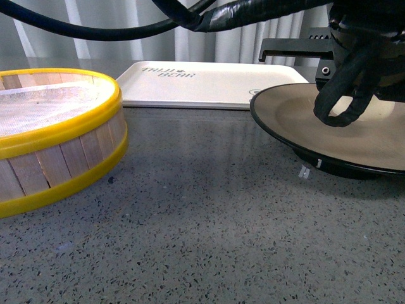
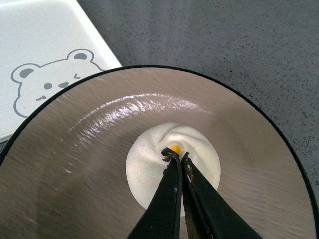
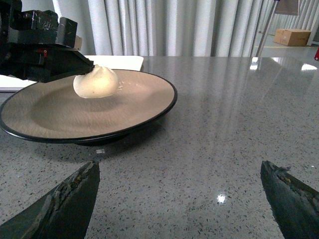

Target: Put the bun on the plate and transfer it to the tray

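The bun (image 2: 149, 164) is white-cream with a pleated top and a small yellow spot. It sits in the middle of the plate (image 2: 75, 164), which is tan inside with a black rim. My left gripper (image 2: 175, 155) is shut on the bun's top. In the right wrist view the bun (image 3: 97, 83) touches the plate (image 3: 60, 112), with the left gripper (image 3: 88, 67) reaching in over it. My right gripper (image 3: 179, 165) is open and empty, low over the table in front of the plate. The cream tray (image 1: 202, 85) lies flat just behind the plate (image 1: 285, 117); its bear face (image 2: 47, 87) shows.
A yellow-rimmed wooden steamer basket (image 1: 50, 133) with a white liner stands at the left. The table (image 1: 209, 221) is grey speckled stone. Black cables (image 1: 95, 28) hang across the top. Curtains close the back; a cardboard box (image 3: 294, 36) stands far off.
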Action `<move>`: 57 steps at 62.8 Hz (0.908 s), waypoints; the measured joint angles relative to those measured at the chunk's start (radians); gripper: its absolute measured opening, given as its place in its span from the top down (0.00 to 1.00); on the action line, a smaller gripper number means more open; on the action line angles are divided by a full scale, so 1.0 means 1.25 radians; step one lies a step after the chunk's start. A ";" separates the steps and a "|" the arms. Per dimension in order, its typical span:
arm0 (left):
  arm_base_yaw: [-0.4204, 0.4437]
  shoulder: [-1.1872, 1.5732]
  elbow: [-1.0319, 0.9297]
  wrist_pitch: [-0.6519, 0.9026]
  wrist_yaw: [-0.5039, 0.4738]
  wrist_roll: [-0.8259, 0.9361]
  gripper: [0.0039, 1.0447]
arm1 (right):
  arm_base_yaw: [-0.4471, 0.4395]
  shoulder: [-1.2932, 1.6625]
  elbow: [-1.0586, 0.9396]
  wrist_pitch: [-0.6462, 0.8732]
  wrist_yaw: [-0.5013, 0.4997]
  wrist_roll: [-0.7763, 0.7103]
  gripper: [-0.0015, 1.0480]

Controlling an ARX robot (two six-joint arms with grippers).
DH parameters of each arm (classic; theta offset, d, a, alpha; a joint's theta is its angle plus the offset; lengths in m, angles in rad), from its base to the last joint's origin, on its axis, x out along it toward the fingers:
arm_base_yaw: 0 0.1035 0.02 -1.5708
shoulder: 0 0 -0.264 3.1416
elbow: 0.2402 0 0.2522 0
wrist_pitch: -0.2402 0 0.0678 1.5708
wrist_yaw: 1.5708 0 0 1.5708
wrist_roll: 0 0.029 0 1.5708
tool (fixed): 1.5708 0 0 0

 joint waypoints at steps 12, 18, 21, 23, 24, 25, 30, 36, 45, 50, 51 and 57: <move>0.001 0.021 -0.006 0.013 -0.021 0.009 0.97 | 0.000 0.000 0.000 0.000 0.000 0.000 0.08; 0.002 0.026 -0.015 0.016 -0.025 0.017 0.97 | 0.000 0.000 0.000 0.000 0.000 0.000 0.08; 0.003 0.026 -0.017 0.020 -0.028 0.019 0.97 | 0.000 0.000 0.000 0.000 0.000 0.000 0.08; 0.003 0.026 -0.019 0.023 -0.029 0.021 0.97 | 0.000 0.000 0.000 0.000 0.000 0.000 0.08; 0.004 0.026 -0.019 0.024 -0.029 0.022 0.97 | 0.000 0.000 0.000 0.000 0.000 0.000 0.08; 0.005 0.026 -0.020 0.026 -0.029 0.022 0.97 | 0.000 0.000 0.000 0.000 0.000 0.000 0.08; 0.007 0.026 -0.023 0.028 -0.032 0.023 0.97 | 0.000 0.000 0.000 0.000 0.000 0.000 0.08; 0.010 0.027 -0.024 0.028 -0.032 0.023 0.92 | 0.000 0.000 0.000 0.000 0.000 0.000 0.08; 0.011 0.027 -0.024 0.027 -0.032 0.024 0.71 | 0.000 0.000 0.000 0.000 0.000 0.000 0.08; 0.012 0.027 -0.024 0.026 -0.031 0.027 0.59 | 0.000 0.000 0.000 0.000 0.000 0.000 0.08; 0.012 0.027 -0.024 0.026 -0.031 0.027 0.57 | 0.000 0.000 0.000 0.000 0.000 0.000 0.08; 0.012 0.027 -0.024 0.023 -0.030 0.032 0.46 | 0.000 0.000 0.000 0.000 0.000 0.000 0.08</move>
